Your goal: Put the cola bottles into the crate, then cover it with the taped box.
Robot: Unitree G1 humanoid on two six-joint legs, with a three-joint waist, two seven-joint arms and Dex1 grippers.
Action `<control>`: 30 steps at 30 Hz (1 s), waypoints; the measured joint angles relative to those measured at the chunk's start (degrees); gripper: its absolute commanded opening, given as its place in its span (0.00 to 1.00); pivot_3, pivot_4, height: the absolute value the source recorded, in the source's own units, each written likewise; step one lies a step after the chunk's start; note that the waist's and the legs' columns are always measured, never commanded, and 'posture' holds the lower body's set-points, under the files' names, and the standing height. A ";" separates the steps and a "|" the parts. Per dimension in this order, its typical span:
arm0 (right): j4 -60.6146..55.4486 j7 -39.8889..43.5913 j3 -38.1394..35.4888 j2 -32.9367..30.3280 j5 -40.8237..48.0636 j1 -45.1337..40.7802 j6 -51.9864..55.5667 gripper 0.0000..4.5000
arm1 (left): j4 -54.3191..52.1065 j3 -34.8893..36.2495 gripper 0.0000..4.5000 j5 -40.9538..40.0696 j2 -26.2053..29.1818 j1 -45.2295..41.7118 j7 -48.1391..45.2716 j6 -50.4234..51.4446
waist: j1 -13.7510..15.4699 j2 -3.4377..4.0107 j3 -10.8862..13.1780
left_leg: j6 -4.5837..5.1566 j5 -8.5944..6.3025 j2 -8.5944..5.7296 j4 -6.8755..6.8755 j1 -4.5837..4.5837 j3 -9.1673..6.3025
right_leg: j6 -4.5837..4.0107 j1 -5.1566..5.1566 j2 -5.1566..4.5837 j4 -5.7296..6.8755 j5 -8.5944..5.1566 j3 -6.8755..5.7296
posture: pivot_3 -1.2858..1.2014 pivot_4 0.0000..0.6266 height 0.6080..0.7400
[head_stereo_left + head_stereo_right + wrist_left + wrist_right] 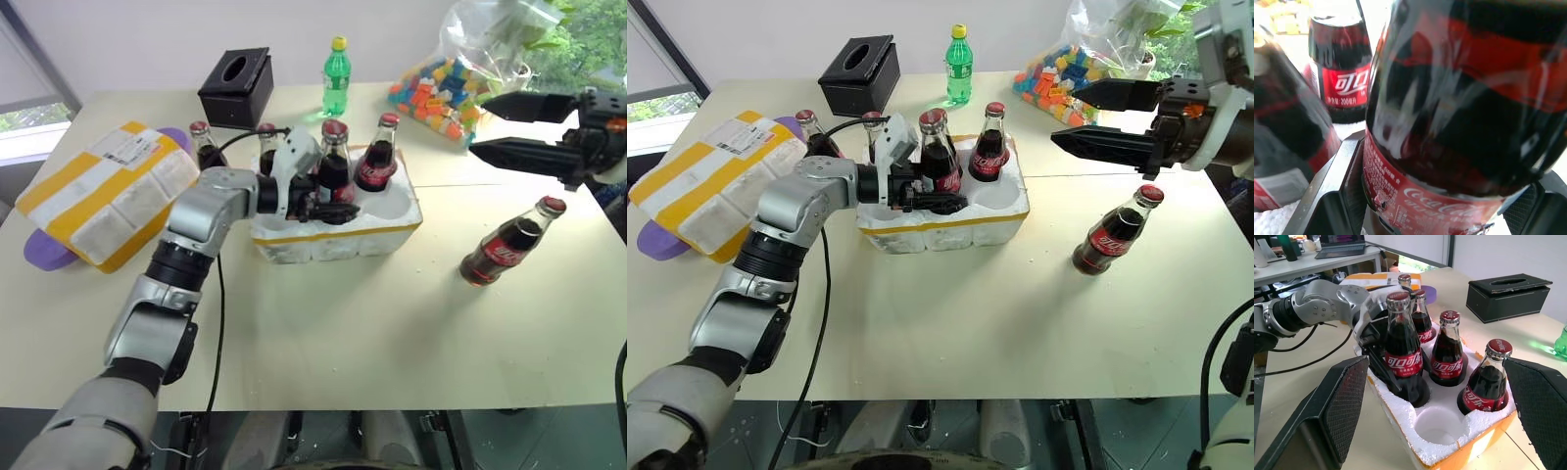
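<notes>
From my head cameras, my left pincer (pixel 328 201) is opening to let go of a cola bottle (pixel 334 162) standing in a middle well of the crate (pixel 338 235); my own wrist hides the bottle's lower half and the well's rim. Behind it, two more bottles are partly cut off by my forearm, and another (pixel 377 157) stands just past my fingers. One bottle (pixel 509 243) stands alone on the table (pixel 392 333), below my right pincer (pixel 495 127), whose fingers are spread wide with nothing between them. The taped box (pixel 103 191) lies well off beyond my left elbow; the writing on its shipping label is too small to read. In my left wrist camera the bottle being let go is blurred, though "Coca-Cola" script shows on its red label, and a neighbour (pixel 1342 73) reads "200". My right wrist camera shows four bottles in the crate, Chinese script on their labels, one near well empty.
</notes>
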 measured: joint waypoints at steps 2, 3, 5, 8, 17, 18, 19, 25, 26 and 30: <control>0.10 -0.01 0.15 0.09 -0.03 -0.06 -0.15 1.00 | -0.94 0.01 0.97 0.45 -0.19 1.28 0.06 -0.06 | 0.04 0.00 0.00 | 0.00 0.00 0.00 0.00 0.00 0.00 | 0.00 0.00 0.00 0.00 0.00 0.00 | 0.52 0.24 0.94; 0.15 -0.02 0.22 0.27 -0.04 -0.16 -0.26 1.00 | -1.99 0.02 0.97 0.51 -0.19 1.89 0.11 -0.13 | 0.07 0.00 0.00 | 0.00 0.00 0.00 0.01 0.00 -0.01 | 0.00 0.00 0.00 0.00 0.00 0.00 | 0.52 0.24 0.94; 0.17 -0.02 0.55 0.56 -0.04 -0.27 -0.44 1.00 | -3.39 0.09 0.97 0.65 -0.14 2.44 0.50 0.12 | 0.13 0.00 0.00 | 0.00 0.00 0.00 0.06 0.00 0.00 | 0.00 0.03 -0.01 0.02 0.00 0.00 | 0.52 0.24 0.94; 0.27 0.05 1.86 0.92 -0.10 -0.41 -1.00 1.00 | -8.59 1.57 0.97 -0.75 1.81 4.65 0.99 2.27 | 0.02 0.00 0.00 | 0.01 -0.01 0.00 0.08 0.00 -0.01 | 0.00 0.03 0.00 0.02 0.00 0.00 | 0.52 0.24 0.94; 1.47 0.96 3.19 1.36 -0.24 -1.02 -2.37 1.00 | -24.20 21.35 0.97 -12.10 17.43 14.14 2.99 12.93 | -0.07 0.06 -0.04 | 0.01 -0.01 0.04 0.05 0.04 0.00 | 0.00 0.03 0.03 0.03 0.00 0.00 | 0.52 0.24 0.94; 1.51 1.10 3.38 1.38 -0.27 -1.05 -2.51 1.00 | -25.03 23.64 0.97 -13.52 18.96 16.61 3.07 14.36 | -0.04 0.04 -0.03 | 0.01 -0.01 0.04 0.05 0.04 -0.01 | 0.00 0.02 0.04 0.02 0.00 0.00 | 0.52 0.24 0.94; 1.58 1.26 3.61 1.39 -0.31 -1.11 -2.68 1.00 | -26.03 26.13 0.97 -15.06 20.51 19.43 3.00 15.62 | -0.04 0.04 -0.03 | 0.01 -0.01 0.05 0.06 0.04 -0.01 | 0.00 0.03 0.04 0.02 0.00 0.00 | 0.52 0.24 0.94; 3.00 1.62 3.89 1.38 -0.67 -1.11 -3.56 1.00 | -27.34 32.65 0.97 -13.98 24.09 28.86 9.30 15.87 | 1.22 0.03 -0.03 | 0.38 -0.24 0.03 0.22 0.13 -0.04 | -0.01 0.24 0.02 0.00 0.00 -0.02 | 0.52 0.24 0.94; 3.06 1.60 3.92 1.43 -0.68 -1.12 -3.60 1.00 | -26.57 32.41 0.97 -12.77 23.00 28.62 11.93 15.31 | 1.47 0.04 -0.03 | 0.41 -0.27 0.02 0.27 0.15 -0.04 | -0.01 0.30 0.01 0.00 0.00 -0.03 | 0.52 0.24 0.94; 3.31 1.33 4.34 1.99 -0.69 -1.55 -3.61 1.00 | -22.38 29.02 0.97 -8.03 17.23 26.31 20.86 13.46 | 1.71 -0.01 -0.04 | 0.53 -0.35 -0.03 0.50 0.10 -0.05 | 0.05 0.37 0.00 -0.02 0.04 -0.05 | 0.52 0.24 0.94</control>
